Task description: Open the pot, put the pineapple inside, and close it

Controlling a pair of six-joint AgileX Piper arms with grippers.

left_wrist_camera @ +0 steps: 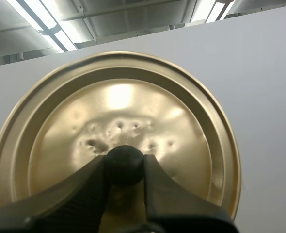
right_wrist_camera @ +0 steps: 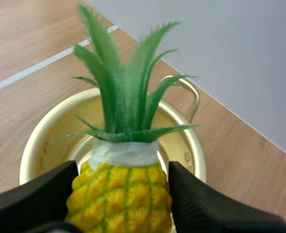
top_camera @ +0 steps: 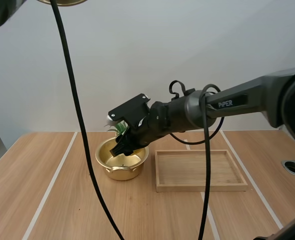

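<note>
The golden pot stands open on the table, left of the tray. My right gripper hangs over its mouth, shut on a yellow pineapple with green leaves. In the right wrist view the fruit sits between the two fingers, directly above the pot's open mouth, leaves pointing toward the far handle. My left gripper is raised high and pinches the black knob of the golden lid; a sliver of the lid shows at the high view's upper edge.
A shallow wooden tray lies just right of the pot. White stripes cross the wooden tabletop. A round metal grommet sits at the far right edge.
</note>
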